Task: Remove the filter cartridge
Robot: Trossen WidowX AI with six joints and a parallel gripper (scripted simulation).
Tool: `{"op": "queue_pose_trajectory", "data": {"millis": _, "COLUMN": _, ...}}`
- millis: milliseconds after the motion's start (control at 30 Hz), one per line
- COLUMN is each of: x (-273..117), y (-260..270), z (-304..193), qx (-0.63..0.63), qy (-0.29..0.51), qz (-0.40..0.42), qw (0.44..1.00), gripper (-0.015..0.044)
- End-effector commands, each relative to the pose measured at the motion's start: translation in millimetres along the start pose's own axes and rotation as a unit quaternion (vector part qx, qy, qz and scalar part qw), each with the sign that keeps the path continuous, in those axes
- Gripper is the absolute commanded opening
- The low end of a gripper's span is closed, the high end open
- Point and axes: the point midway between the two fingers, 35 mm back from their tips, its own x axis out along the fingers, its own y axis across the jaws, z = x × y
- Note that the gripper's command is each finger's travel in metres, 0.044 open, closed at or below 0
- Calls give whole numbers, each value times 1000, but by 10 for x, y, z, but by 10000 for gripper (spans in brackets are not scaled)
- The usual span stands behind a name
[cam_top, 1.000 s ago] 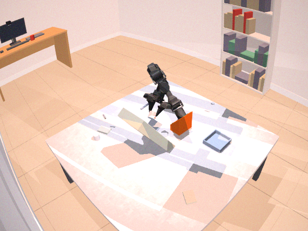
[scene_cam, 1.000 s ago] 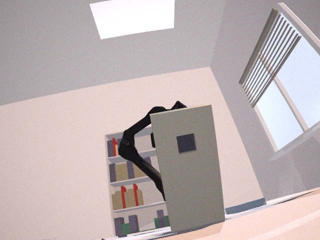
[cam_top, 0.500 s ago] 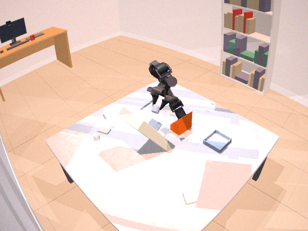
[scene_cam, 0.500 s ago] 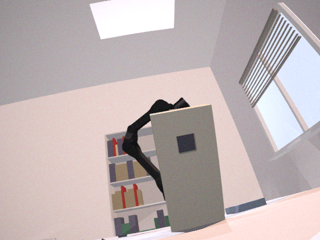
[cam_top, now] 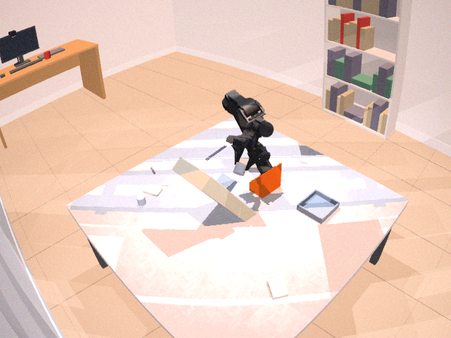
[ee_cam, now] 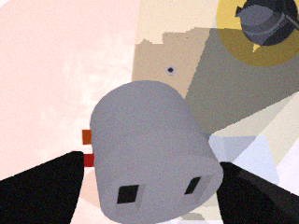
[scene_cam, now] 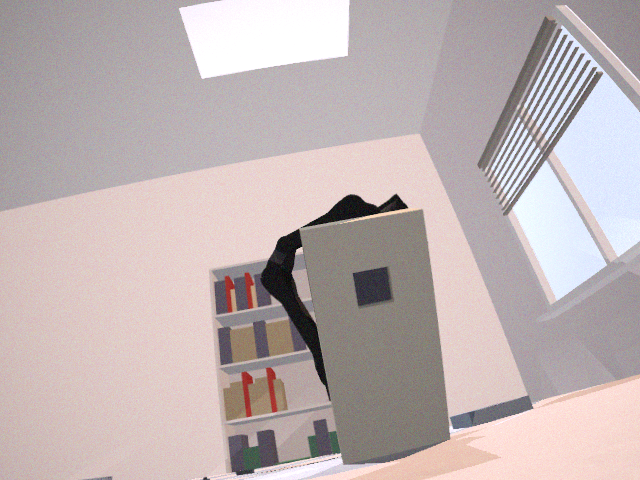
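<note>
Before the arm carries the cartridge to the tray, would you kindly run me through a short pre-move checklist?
1. Grip: gripper shut on the cartridge, fingers against its outer sides. Ok.
2. Cartridge out of the panel: the yellow-ringed socket is empty, cartridge away from it. Ok.
3. Tray free to receive: nothing seen inside. Ok.
4. Path to the tray: orange wedge stands between arm and tray, so probably lift over or go round. Not ok.
5. Height of the cartridge above the table: cannot tell.
</note>
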Motion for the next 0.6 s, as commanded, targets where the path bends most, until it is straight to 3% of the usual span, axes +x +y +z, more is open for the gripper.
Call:
{"op": "queue_pose_trajectory", "data": {"millis": 0, "x": -20, "y": 131, "z": -70, "qx": -38, "qy": 6, "qz": 22, "qw": 999, "gripper": 0}}
{"op": "queue_pose_trajectory", "data": {"millis": 567, "x": -206, "y": 1250, "z": -758, "qx": -337, "qy": 19, "qz": 198, "qw": 920, "gripper": 0}}
